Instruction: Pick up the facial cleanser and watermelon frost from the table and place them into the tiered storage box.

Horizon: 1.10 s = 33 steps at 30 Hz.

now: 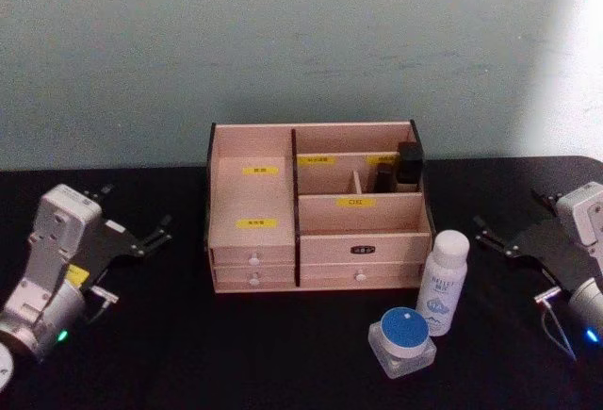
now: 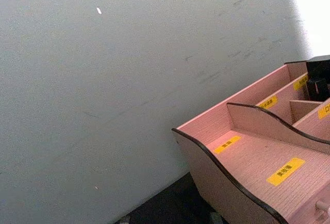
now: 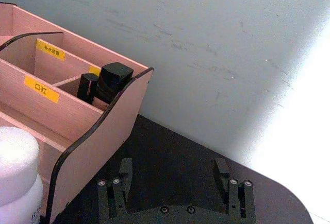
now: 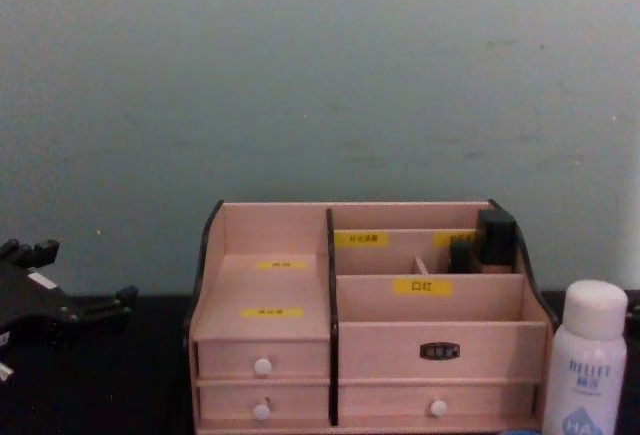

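1. We are counting one facial cleanser, which is standing upright on the table just inward of the right gripper.
2. One watermelon frost is sitting just beside the cleanser, on its robot side.
3. One tiered storage box is standing between the two grippers, and the cleanser is standing near its front right corner.
4. We are seeing the right gripper and the left gripper each spread wide and empty, with bare table lying between each of them and the box's dark side edges.
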Available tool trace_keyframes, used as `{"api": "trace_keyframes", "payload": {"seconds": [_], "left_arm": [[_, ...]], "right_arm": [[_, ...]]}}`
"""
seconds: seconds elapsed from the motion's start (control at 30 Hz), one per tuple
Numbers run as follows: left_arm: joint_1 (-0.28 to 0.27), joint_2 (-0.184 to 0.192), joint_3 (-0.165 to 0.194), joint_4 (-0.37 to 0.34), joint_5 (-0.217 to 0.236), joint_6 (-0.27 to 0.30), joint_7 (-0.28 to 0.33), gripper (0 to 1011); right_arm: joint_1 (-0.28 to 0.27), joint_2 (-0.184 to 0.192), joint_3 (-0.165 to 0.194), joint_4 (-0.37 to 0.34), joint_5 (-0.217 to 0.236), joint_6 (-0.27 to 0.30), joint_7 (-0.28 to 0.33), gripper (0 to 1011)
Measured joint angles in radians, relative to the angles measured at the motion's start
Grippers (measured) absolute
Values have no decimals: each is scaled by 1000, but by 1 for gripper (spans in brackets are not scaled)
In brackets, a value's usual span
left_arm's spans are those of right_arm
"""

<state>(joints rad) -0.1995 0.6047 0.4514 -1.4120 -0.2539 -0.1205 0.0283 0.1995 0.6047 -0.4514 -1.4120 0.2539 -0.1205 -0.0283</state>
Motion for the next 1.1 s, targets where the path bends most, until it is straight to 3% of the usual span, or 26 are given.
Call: {"api": "trace_keyframes", "payload": {"seconds": [1.1], "left_arm": [[0, 0, 0, 0, 0, 0, 0, 1001]], "right_arm": [[0, 0, 0, 0, 0, 0, 0, 1002]]}}
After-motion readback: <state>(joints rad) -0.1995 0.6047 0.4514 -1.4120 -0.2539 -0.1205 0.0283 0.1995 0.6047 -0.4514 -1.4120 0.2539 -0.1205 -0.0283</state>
